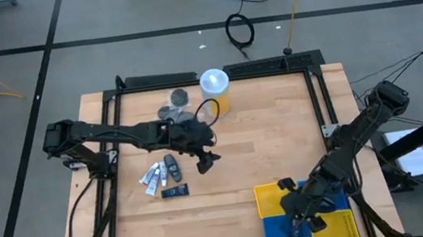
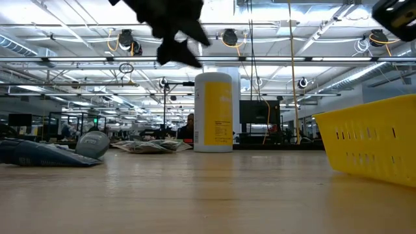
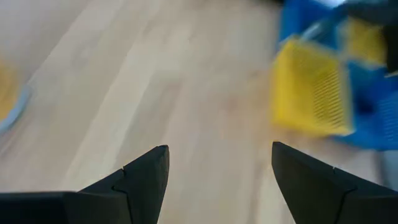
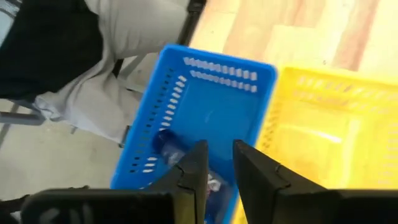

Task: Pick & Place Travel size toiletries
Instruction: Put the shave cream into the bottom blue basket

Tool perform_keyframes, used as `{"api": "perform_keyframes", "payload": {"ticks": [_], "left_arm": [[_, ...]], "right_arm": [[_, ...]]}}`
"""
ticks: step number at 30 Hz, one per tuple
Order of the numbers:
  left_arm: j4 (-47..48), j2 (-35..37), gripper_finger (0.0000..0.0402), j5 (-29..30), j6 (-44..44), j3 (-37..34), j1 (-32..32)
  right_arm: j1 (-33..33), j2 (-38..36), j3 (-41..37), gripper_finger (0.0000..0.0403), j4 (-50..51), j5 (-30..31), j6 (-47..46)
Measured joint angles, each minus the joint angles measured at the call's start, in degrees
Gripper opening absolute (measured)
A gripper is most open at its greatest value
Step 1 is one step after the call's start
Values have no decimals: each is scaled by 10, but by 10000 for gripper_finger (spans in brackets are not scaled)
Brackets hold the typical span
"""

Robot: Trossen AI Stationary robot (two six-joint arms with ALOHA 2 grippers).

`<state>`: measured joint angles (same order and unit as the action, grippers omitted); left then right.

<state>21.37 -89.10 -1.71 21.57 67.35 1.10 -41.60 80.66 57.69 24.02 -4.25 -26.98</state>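
Note:
The travel size toiletries lie left of the table's middle: small white tubes [image 1: 150, 176], a dark bottle [image 1: 171, 167] and a dark blue sachet [image 1: 175, 191]. Grey round items in flat clear packets lie farther back. My left gripper [image 1: 207, 161] hangs open above bare wood just right of them, nothing between its fingers [image 3: 146, 177]. My right gripper [image 4: 217, 163] hovers over a blue basket [image 4: 211, 62] at the near right, its fingers a narrow gap apart and holding nothing. One small dark blue item [image 4: 169, 144] lies on that basket's floor.
A yellow-and-white canister [image 1: 215, 90] with a white lid stands at the back centre. Yellow baskets [image 1: 273, 197] and blue baskets [image 1: 282, 233] sit side by side at the near right. A seated person's legs [image 4: 124, 37] show beyond the table's edge. Bare wood lies between the toiletries and the baskets.

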Motion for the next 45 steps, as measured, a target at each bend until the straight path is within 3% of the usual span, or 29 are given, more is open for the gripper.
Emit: {"api": "perform_keyframes", "payload": {"ticks": [8, 13, 27, 37, 45], "left_arm": [[223, 0, 273, 18, 15, 0, 48], [297, 0, 273, 29, 58, 0, 106], [343, -14, 273, 134, 165, -6, 243], [358, -72, 273, 120, 167, -6, 265], [392, -108, 273, 93, 220, -6, 265]], "right_arm": [[43, 0, 0, 80, 16, 1, 57], [70, 0, 0, 80, 16, 0, 96], [122, 0, 0, 84, 15, 0, 170], [126, 0, 0, 84, 15, -1, 189], [126, 0, 0, 84, 15, -1, 197]]}}
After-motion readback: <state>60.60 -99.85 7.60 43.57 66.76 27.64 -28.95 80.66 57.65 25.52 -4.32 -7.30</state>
